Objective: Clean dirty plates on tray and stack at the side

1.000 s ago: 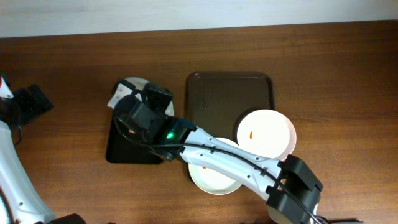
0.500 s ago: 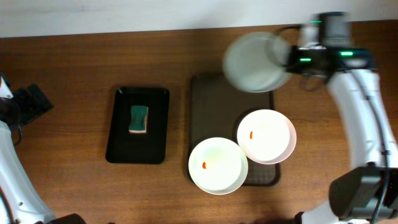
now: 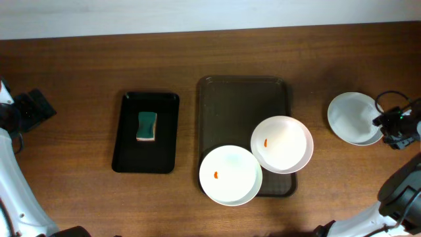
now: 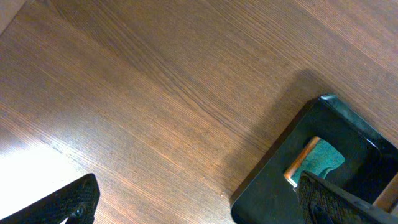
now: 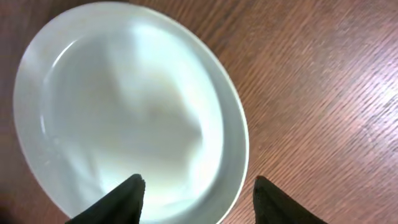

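Change since half a second ago: the plate I had aloft over the far corner of the tray now lies on the bench. My right arm has swung out to the right edge.

- Wiped plate [image 3: 354, 117]: flat on the bench, right of the brown tray [image 3: 240, 99], no smear showing.
- Right hand [image 5: 198, 185]: fingers spread, holding nothing, the plate's rim just by them.
- Right dirty plate [image 3: 281, 143] and near dirty plate [image 3: 230, 174]: both smeared and touching each other. Each overhangs the tray's rim.
- Left hand [image 4: 198, 183]: wide open, idle, near the black tray [image 3: 145, 158] holding the sponge [image 3: 147, 126].

Risks, my judgement:
- Backing the right hand out carelessly could nudge the wiped plate and spoil the stacking spot.
- Lifting either dirty plate may drag or tip its neighbour, since their rims meet and both hang over the rim.

Surface: brown wood-grain bench [image 3: 79, 66], smooth, so plates likely slide.

Room: only a pale strip of wall [image 3: 197, 13] at the far edge.
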Tool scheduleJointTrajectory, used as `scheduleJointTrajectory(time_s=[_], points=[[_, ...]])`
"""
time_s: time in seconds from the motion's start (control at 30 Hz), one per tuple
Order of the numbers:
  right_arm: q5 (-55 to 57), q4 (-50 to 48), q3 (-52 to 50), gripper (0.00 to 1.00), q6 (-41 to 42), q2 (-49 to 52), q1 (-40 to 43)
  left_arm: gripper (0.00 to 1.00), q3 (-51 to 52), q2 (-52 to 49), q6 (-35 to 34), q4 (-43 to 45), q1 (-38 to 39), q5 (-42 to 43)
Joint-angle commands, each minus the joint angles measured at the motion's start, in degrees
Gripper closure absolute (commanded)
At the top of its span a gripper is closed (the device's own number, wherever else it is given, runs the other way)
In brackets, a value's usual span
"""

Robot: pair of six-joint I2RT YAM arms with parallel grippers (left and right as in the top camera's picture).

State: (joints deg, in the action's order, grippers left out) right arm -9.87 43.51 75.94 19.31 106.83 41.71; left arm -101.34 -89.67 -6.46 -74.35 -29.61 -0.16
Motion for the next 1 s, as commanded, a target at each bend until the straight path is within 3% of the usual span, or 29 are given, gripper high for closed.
scheduleJointTrajectory(time_s=[0.0, 0.1, 0.2, 0.33, 0.43, 0.5, 0.63, 0.7, 0.73, 0.77, 0.9, 0.97], points=[[-8.55, 0.57, -0.07, 0.43, -3.32, -6.49, -1.07, 0.0, 0.04, 0.59, -0.31, -0.07, -0.17, 0.42], [-13.44, 6.36, -0.07, 0.45, -7.5, -15.32, -10.78, 0.0, 0.04, 0.59, -0.31, -0.07, -0.17, 0.42], [5.44, 19.58, -0.79, 0.51, -3.58, -13.62, -26.99, 0.0, 0.04, 0.59, -0.31, -0.07, -0.17, 0.39], [17.59, 19.43, -9.97, 0.62, 3.76, -11.56, -35.82, 0.0, 0.04, 0.59, -0.31, -0.07, -0.17, 0.39], [17.33, 15.93, -16.22, 0.67, 3.74, -11.56, -35.65, 0.0, 0.04, 0.59, -0.31, -0.07, -0.17, 0.39], [13.92, 10.32, -19.5, 0.82, 3.56, -11.56, -35.71, 0.0, 0.04, 0.59, -0.31, -0.07, -0.17, 0.39], [9.09, 6.62, -18.58, 0.96, 3.48, -11.74, -35.69, 0.0, 0.04, 0.59, -0.33, -0.07, -0.17, 0.39], [6.78, 2.38, -17.73, 0.96, 2.19, -11.76, -35.71, 0.0, 0.04, 0.59, -0.33, -0.07, -0.17, 0.42], [2.25, -2.05, -16.7, 0.96, -5.53, -11.76, -36.02, 0.0, 0.04, 0.59, -0.33, -0.07, -0.17, 0.39], [0.98, -3.69, -16.46, 0.96, -6.91, -11.74, -36.59, 0.0, 0.04, 0.59, -0.33, -0.07, -0.17, 0.39], [-0.37, -16.15, -16.48, 0.96, -6.69, -10.78, -46.36, 0.0, 0.04, 0.59, -0.31, -0.07, -0.17, 0.39], [5.86, -18.86, -16.48, 0.96, 0.83, -8.0, -50.23, 0.0, 0.04, 0.59, -0.33, -0.07, -0.17, 0.39]])
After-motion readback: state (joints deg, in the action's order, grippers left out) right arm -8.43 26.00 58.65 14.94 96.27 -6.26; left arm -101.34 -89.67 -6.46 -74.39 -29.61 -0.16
